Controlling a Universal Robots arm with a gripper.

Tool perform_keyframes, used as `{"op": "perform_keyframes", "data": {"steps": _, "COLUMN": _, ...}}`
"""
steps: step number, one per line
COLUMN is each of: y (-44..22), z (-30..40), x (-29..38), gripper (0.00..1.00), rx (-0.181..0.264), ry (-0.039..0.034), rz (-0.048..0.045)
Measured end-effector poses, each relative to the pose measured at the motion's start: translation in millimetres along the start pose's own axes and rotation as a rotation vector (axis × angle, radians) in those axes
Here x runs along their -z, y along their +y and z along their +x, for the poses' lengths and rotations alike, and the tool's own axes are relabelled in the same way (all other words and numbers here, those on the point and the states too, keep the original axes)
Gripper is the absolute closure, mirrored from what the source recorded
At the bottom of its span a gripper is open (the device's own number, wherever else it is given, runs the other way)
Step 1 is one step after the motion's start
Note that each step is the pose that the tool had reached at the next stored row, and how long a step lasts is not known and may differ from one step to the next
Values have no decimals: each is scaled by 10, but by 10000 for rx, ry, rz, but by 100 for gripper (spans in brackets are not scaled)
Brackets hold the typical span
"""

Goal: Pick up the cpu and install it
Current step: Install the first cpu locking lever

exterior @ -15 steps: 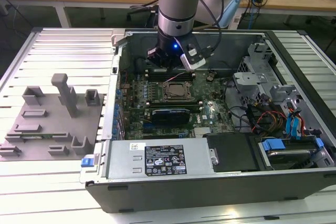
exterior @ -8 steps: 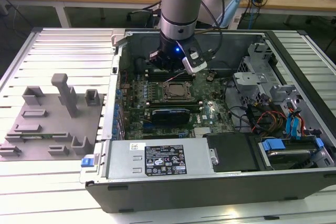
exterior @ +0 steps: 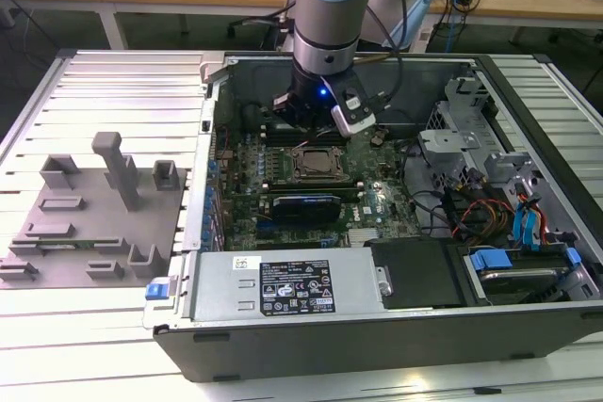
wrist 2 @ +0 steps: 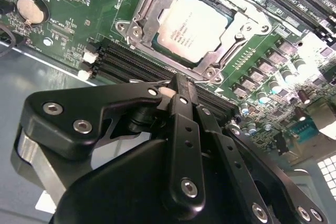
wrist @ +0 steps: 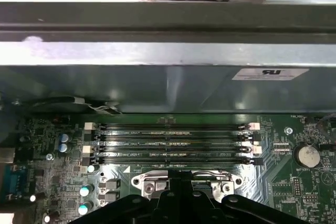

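The cpu [wrist 2: 194,27], a flat square chip with a silvery-white top, lies seated inside the metal socket frame [wrist 2: 152,22] on the green motherboard. My gripper [wrist 2: 178,83] hangs just above the board beside that socket, over the black memory slots [wrist 2: 123,61], and its fingers are shut together with nothing between them. In the exterior view the arm [exterior: 325,35] reaches down into the open computer case, with the gripper [exterior: 303,127] just behind the socket [exterior: 316,165]. The first wrist view has the gripper's tip [wrist: 181,178] low in front of the socket frame [wrist: 152,184] and the memory slots [wrist: 170,142].
A grey plastic tray with upright posts [exterior: 85,223] lies on the slatted table at the exterior view's left. The case walls [exterior: 212,138] ring the board. A power supply [exterior: 283,284] sits at the front, and drive bays with blue tabs and cables [exterior: 513,233] on the right.
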State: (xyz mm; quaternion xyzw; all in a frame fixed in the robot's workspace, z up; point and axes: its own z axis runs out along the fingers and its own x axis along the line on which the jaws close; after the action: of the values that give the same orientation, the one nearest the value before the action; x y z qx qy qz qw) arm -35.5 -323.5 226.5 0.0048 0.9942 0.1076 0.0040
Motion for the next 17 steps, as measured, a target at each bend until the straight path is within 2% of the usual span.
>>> {"op": "perform_keyframes", "data": {"steps": 4, "y": 0, "z": 1, "x": -3, "gripper": 89, "rx": 1, "ry": -9, "rz": -5}}
{"op": "perform_keyframes", "data": {"steps": 10, "y": 23, "z": 7, "x": -31, "gripper": 89, "rx": 18, "ry": -92, "rz": -89}}
{"op": "perform_keyframes", "data": {"steps": 11, "y": 37, "z": 10, "x": -43, "gripper": 89, "rx": 26, "ry": -128, "rz": -110}}
{"op": "perform_keyframes", "data": {"steps": 15, "y": 60, "z": 17, "x": -63, "gripper": 89, "rx": 39, "ry": -189, "rz": -142}}
{"op": "perform_keyframes", "data": {"steps": 17, "y": 68, "z": 26, "x": -80, "gripper": 89, "rx": 66, "ry": -296, "rz": -146}}
